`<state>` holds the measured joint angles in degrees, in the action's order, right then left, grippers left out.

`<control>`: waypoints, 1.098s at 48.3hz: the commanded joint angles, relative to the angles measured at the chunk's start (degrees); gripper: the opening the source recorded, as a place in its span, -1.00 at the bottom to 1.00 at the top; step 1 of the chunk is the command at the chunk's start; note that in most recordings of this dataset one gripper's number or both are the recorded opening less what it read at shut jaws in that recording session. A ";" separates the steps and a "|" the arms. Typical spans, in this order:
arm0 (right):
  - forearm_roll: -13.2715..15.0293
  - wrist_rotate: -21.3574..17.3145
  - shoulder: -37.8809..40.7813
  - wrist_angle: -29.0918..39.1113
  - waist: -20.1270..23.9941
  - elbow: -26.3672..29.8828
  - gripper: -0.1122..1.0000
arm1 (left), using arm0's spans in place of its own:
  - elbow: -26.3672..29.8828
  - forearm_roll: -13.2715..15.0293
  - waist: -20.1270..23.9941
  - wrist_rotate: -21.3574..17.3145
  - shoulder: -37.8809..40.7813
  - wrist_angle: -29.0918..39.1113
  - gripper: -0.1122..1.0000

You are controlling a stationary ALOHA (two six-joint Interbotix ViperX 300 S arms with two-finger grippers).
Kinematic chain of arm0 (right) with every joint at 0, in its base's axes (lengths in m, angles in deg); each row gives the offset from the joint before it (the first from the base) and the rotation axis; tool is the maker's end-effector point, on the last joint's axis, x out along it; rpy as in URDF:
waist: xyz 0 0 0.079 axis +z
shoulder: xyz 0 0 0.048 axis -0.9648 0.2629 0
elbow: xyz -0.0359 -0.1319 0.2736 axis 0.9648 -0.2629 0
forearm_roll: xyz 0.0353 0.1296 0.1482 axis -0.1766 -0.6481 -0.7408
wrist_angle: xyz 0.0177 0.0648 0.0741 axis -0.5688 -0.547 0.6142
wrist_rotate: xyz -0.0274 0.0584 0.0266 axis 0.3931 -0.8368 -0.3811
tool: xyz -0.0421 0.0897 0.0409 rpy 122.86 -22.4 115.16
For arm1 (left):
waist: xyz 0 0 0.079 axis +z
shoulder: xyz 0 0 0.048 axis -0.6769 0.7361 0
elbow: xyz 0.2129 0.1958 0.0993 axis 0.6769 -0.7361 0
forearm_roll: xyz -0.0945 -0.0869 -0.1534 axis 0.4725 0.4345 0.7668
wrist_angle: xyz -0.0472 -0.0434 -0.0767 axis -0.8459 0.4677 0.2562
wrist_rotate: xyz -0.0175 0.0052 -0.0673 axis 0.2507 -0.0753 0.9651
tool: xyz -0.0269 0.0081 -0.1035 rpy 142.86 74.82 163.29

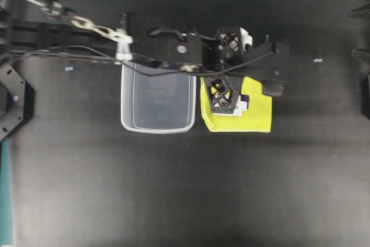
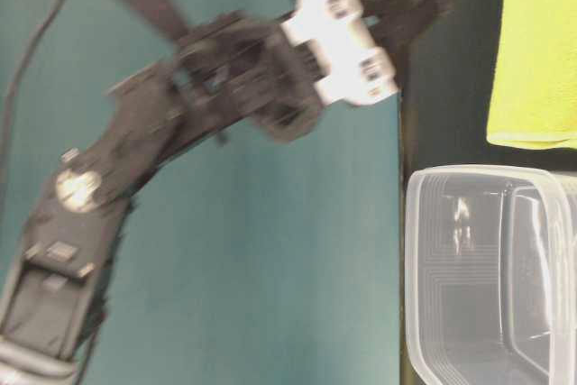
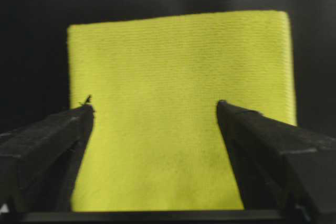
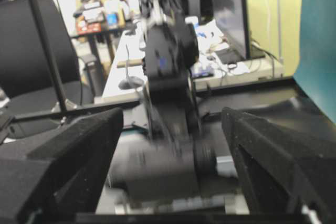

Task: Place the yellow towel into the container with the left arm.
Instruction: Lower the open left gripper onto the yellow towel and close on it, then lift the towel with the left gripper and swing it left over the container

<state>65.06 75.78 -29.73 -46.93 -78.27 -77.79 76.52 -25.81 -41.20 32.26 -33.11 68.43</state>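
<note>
The yellow towel (image 1: 248, 111) lies folded flat on the black table, just right of the container (image 1: 156, 103), a clear plastic tub that stands empty. My left gripper (image 1: 226, 69) hangs over the towel's left part with its jaws wide open and empty. In the left wrist view the towel (image 3: 178, 103) fills the space between the two black fingers (image 3: 52, 140), and I cannot tell whether they touch it. In the table-level view the gripper (image 2: 343, 38) is blurred beside the towel (image 2: 541, 42) and the container (image 2: 496, 268). My right gripper (image 4: 170, 114) is open and empty, far off at the right.
The left arm (image 1: 87, 33) with its cable stretches from the left edge over the container's far rim. Small pale tape marks (image 1: 317, 61) lie on the black table. The right wrist view looks across at the left arm (image 4: 168, 77) and a cluttered room behind.
</note>
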 commanded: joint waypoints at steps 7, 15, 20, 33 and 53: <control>-0.26 0.00 -0.26 -0.26 0.26 0.70 0.53 | 1.67 -0.18 -0.09 0.00 5.36 0.00 0.83; -0.26 -0.09 -0.44 -0.26 0.26 0.26 0.53 | 0.53 -0.09 0.09 0.00 8.09 -0.09 0.83; -0.26 -0.09 -0.53 -0.26 0.26 0.00 0.53 | -0.09 -0.18 0.44 0.26 8.26 0.09 0.82; -0.26 0.00 -0.53 -0.26 0.26 -0.18 0.52 | -3.25 -0.09 0.09 -0.09 7.38 -0.53 0.20; -0.26 0.09 -1.49 -0.26 0.26 -0.35 0.52 | 0.44 -0.18 -1.67 -0.18 -1.05 2.37 -0.67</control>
<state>64.97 75.78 -31.40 -46.93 -77.92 -78.58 75.11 -25.81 -42.25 32.08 -29.33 69.40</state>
